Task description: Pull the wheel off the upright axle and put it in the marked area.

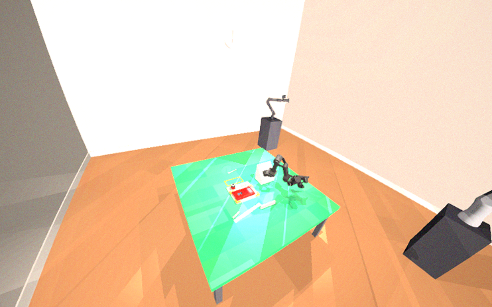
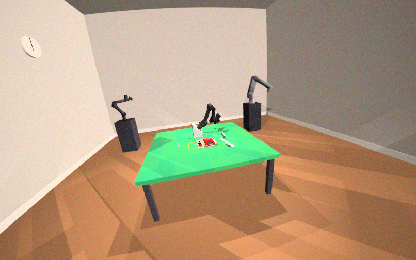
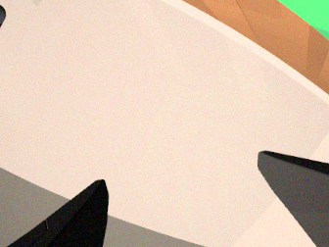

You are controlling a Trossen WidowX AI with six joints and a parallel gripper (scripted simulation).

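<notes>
A small dark wheel (image 1: 233,186) (image 2: 199,143) appears to sit around the upright axle on a pale base, beside a red panel (image 1: 238,196) (image 2: 206,140). Wheel and axle are too small to tell apart clearly. The marked area, a yellow outline (image 1: 233,179) (image 2: 188,145), lies on the green table (image 1: 218,237) (image 2: 171,165) just beside the base. My gripper (image 1: 305,182) (image 2: 218,118) (image 3: 186,173) is open and empty. It is raised above the table, well away from the wheel. The wrist view shows only walls, floor and a corner of green between the two spread black fingers and around them.
A white wedge-shaped block (image 1: 263,175) (image 2: 196,131) stands near the arm's base. A long white bar (image 1: 246,213) (image 2: 226,142) and a shorter one (image 1: 268,204) (image 2: 223,135) lie beyond the red panel. A thin pale stick (image 1: 232,171) (image 2: 178,145) lies past the outline.
</notes>
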